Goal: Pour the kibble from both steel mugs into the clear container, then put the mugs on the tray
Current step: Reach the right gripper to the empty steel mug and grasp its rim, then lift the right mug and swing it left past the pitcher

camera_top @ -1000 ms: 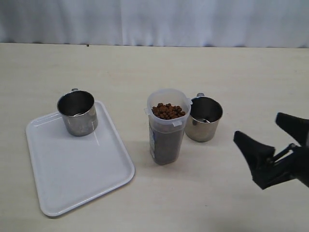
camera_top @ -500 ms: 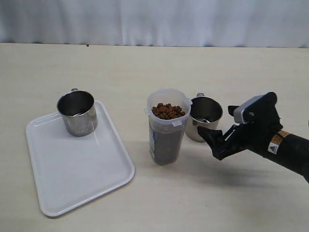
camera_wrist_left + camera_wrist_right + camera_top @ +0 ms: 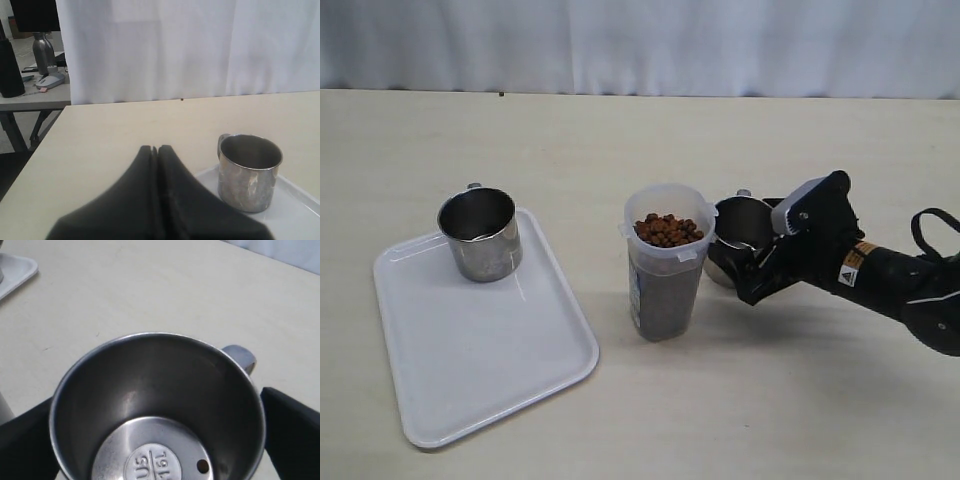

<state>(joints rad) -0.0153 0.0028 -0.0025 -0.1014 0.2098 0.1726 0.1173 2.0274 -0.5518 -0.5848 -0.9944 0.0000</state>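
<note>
In the exterior view the tray [image 3: 490, 380] lies at the lower left of the frame. One steel mug [image 3: 480, 235] stands on its upper right corner. The clear container [image 3: 665, 270] stands at centre on the table [image 3: 620, 140], with kibble [image 3: 668, 230] heaped to its rim. Just right of it is the second mug [image 3: 738, 228], off the tray. The right gripper [image 3: 745, 262] reaches in from the right edge and covers part of the mug's near side. The left gripper does not show here.

I judge the pouring done and the step in hand to be taking the second mug. The next move calls for closing on the mug, lifting it clear, and carrying it leftward past the full container without knocking it, to a bare part of the tray.

The left wrist view shows what the exterior view lacks: the left gripper [image 3: 158, 152] has its two fingers pressed together and holds nothing. Beyond it the first mug [image 3: 248, 172] stands on the tray [image 3: 300, 210], and it looks empty.

The right wrist view looks straight down into the second mug [image 3: 155, 410]. The right gripper [image 3: 160, 440] stands wide, one finger on each side of the mug, and I cannot tell whether they touch it. The mug is bare steel inside except for a single pellet [image 3: 202, 466] on the bottom. Its handle [image 3: 240, 357] points away from the fingers. None of that is readable from the exterior view.
</note>
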